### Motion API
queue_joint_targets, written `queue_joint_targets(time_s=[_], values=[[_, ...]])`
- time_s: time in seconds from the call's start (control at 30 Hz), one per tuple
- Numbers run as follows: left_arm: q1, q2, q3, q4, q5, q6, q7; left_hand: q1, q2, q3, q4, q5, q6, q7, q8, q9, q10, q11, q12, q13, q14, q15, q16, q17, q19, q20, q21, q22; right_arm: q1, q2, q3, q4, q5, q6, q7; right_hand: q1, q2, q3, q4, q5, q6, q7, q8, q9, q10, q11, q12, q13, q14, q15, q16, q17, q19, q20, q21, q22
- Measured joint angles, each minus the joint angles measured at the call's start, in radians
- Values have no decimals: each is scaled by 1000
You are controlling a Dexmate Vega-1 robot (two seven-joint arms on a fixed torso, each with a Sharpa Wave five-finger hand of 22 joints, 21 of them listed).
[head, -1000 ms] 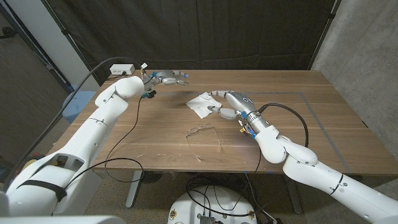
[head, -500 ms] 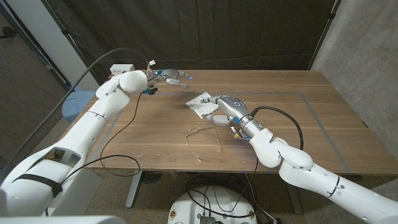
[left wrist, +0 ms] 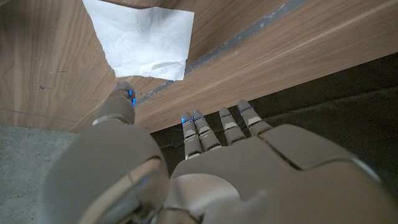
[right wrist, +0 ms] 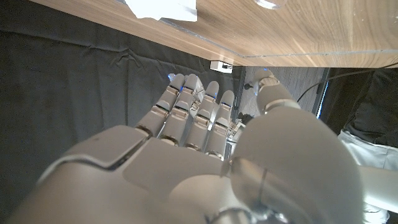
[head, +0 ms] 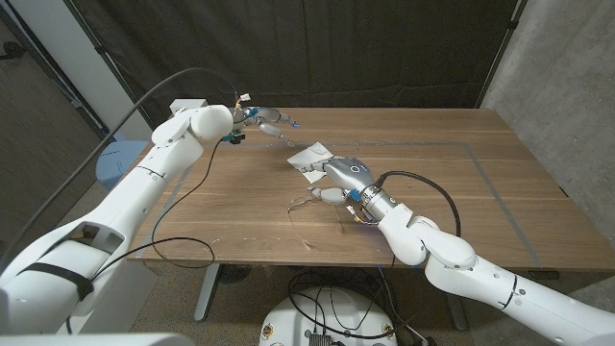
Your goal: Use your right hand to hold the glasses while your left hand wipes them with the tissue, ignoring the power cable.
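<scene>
**Right hand over the glasses, tissue untouched**

I had the right hand (head: 343, 176) low over the counter (head: 480, 183), fingers extended and apart, holding nothing, just right of the wire-framed glasses (head: 309, 202) lying near the front middle. The white tissue (head: 309, 158) lay flat just beyond that hand. My left hand (head: 269, 122) hovered at the far left, fingers spread and empty, apart from the tissue. A black power cable (head: 183, 207) trailed across the counter's left side.
</scene>
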Motion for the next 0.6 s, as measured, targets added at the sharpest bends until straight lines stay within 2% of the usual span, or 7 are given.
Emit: queue_joint_targets(time_s=[0.1,0.23,0.33,0.47,0.6], values=[[-6,0,6,1,11,0,-3,9,-4,3,3,0,5,-5,0,0,0,0,-8,0,0,0,0,0,4,-4,0,0,7,2,-9,4,-17,-6,14,9,1,-3,3,0,-6,-6,-4,0,-3,-2,0,0,0,0,0,1,0,0,0,0],[-17,-2,16,15,31,-3,-8,13,-1,3,3,0,11,-11,0,0,11,0,-8,0,0,0,0,0,8,-8,0,0,24,8,-28,12,-44,-18,44,9,1,-21,15,4,-11,-11,-9,0,-6,-1,-5,4,0,0,5,10,0,0,0,0],[-23,-5,20,25,41,-10,-10,18,-6,3,3,0,11,-10,0,0,11,0,-8,0,0,0,0,5,11,-11,0,0,38,14,-41,20,-64,-27,66,9,1,-32,20,4,-19,-4,-15,0,-15,3,-12,5,-6,-1,8,15,-1,0,0,0],[-32,-9,24,41,47,-14,-10,18,-6,2,3,4,15,-7,0,0,11,0,-8,0,0,0,0,5,11,-11,0,0,47,19,-49,27,-86,-38,96,8,0,-47,25,7,-23,-10,-23,0,-46,7,-24,5,-39,3,8,24,-36,2,0,2],[-43,-15,28,63,56,-25,-11,27,-15,-3,8,4,11,-3,-6,0,11,0,-16,0,0,0,0,5,11,-11,0,0,68,32,-69,42,-110,-49,125,17,9,-51,21,15,-16,-31,-23,0,-54,0,-24,5,-50,4,1,29,-52,0,-6,5]])
